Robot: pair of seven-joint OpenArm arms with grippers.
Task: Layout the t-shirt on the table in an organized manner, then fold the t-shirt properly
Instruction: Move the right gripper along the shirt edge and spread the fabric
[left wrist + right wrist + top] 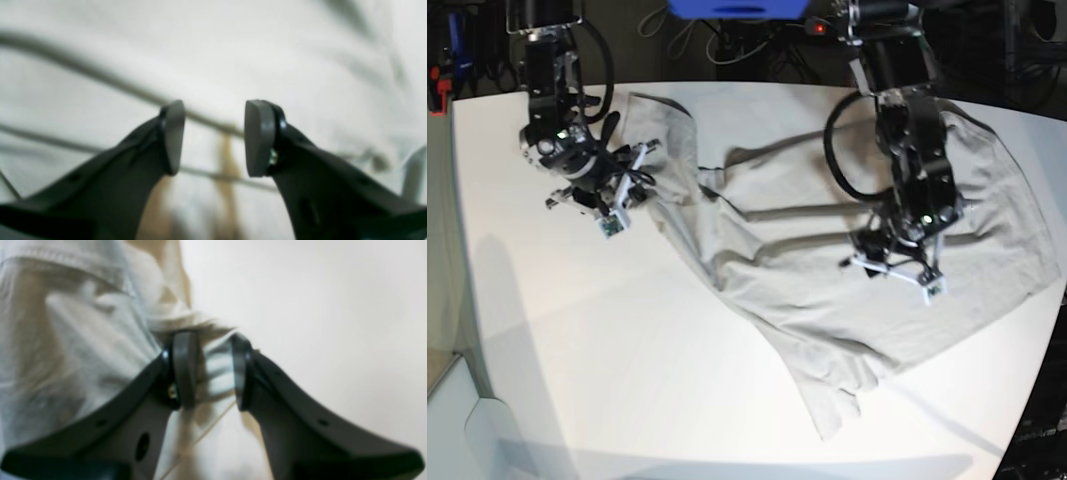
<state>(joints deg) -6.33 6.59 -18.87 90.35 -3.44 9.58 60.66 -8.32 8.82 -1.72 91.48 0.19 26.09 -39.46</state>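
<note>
Spreading a limp t-shirt (pixel 827 290) across the tabletop (pixel 607 360), still creased.

It lies rumpled from the far left toward the right edge, one sleeve trailing toward the near edge. The right pincer (pixel 208 370), by the far-left corner, is part closed on a bunched edge of cloth; the left pincer (pixel 213 138) hangs over the shirt's middle, jaws apart and empty. Being soft, light fabric, it will likely sag and wrinkle, so hems and shoulder seams look like the best holds.
</note>
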